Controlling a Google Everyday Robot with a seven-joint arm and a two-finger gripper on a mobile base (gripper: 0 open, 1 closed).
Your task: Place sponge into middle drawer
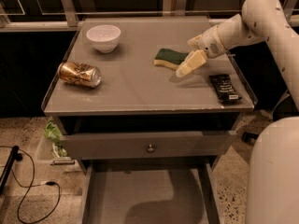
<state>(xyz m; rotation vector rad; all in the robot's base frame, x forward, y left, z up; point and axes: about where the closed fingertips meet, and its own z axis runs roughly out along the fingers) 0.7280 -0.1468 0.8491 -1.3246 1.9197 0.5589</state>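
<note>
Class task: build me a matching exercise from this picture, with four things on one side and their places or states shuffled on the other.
Things: 1 sponge; 2 white bowl; 3 can; 4 tool.
Places or states: A on its side, at the picture-left of the tabletop; B upright, back left corner; C beside the sponge's right end, above the tabletop; D lying flat, green face up, right of centre.
Pairs: 1-D; 2-B; 3-A; 4-C.
</note>
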